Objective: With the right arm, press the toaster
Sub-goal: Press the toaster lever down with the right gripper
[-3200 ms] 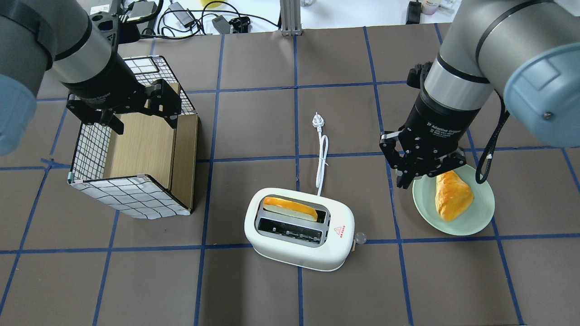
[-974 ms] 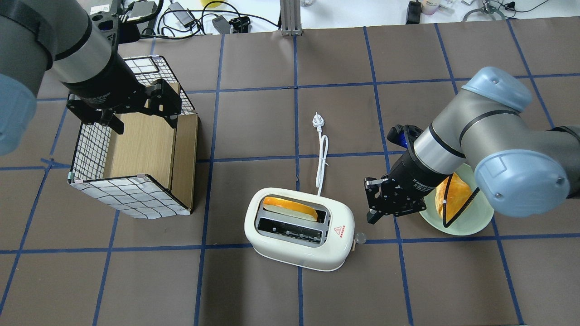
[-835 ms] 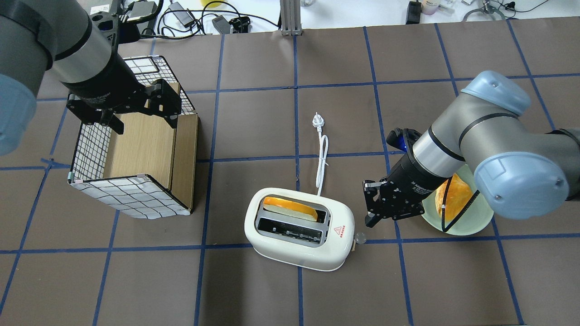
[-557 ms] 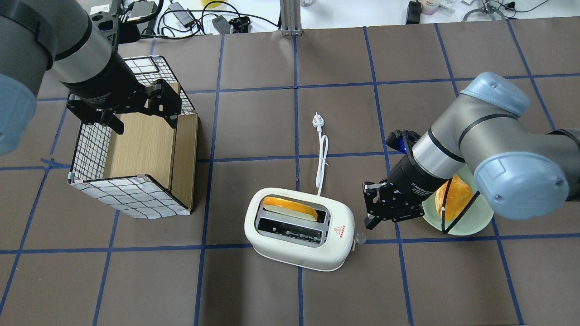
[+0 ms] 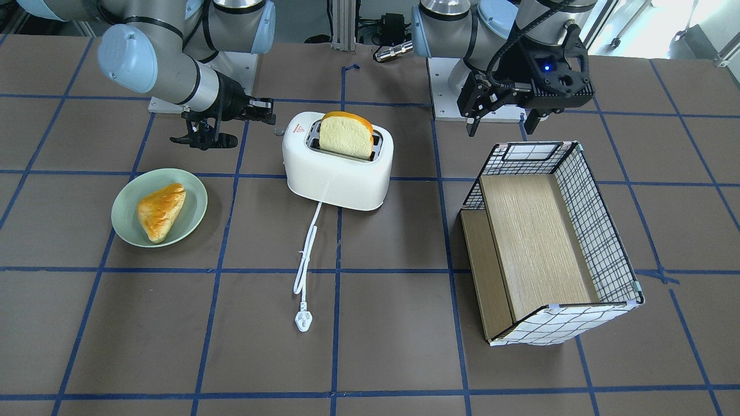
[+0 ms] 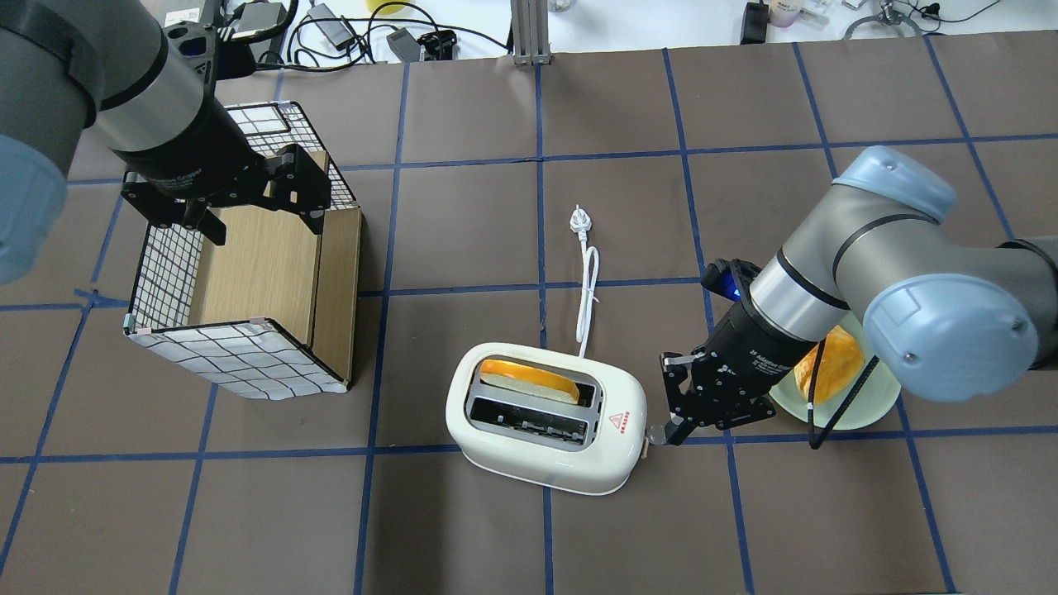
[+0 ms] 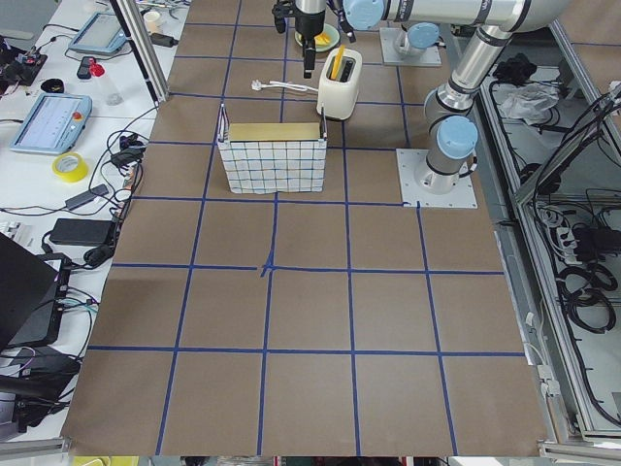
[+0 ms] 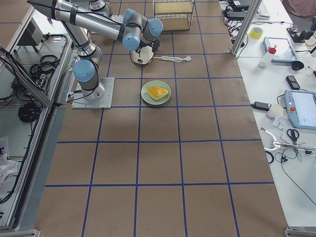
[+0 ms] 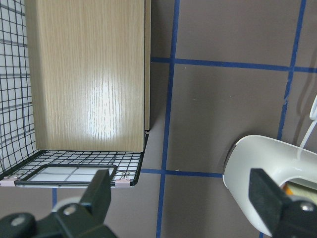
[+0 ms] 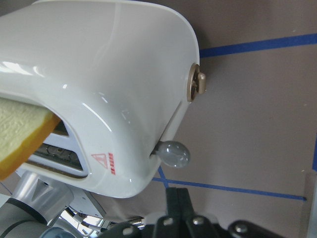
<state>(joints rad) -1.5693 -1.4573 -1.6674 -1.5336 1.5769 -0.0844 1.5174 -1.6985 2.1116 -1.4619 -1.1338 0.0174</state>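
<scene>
Toaster [image 6: 545,430] stood near the middle of the table [image 6: 463,223], on the robot's side of it. Its lever end was turned toward the robot's right, and a slice of bread [image 6: 529,380] stood up out of the far slot.

At the left of the overhead view, the left gripper [image 6: 263,221] hung above a wire-grid crate [image 6: 240,359] lined with wooden panels. Its fingers were spread wide with nothing between them, and the left wrist view showed the same wide gap.

Right of the crate, a white cord [image 6: 588,297] ran away from the toaster's far side and ended in a plug [image 6: 579,221] lying on the mat. A red triangle sticker [image 6: 616,421] sat on the toaster's top at the lever end.

Further right, the right arm [image 6: 868,248] reached in low and slanted down toward that end. The right gripper [image 6: 671,431] had its fingers pressed together and gripped nothing. Its tip was just beside the grey lever knob [image 10: 173,153], which jutted from the toaster's end wall. Overhead, the tip overlapped the knob, while the right wrist view showed a sliver of mat between them, so contact could not be told.

Partly under the arm lay a pale-green plate [image 5: 188,199] with a golden pastry [image 5: 161,211] on it, near the toaster but apart from it.
</scene>
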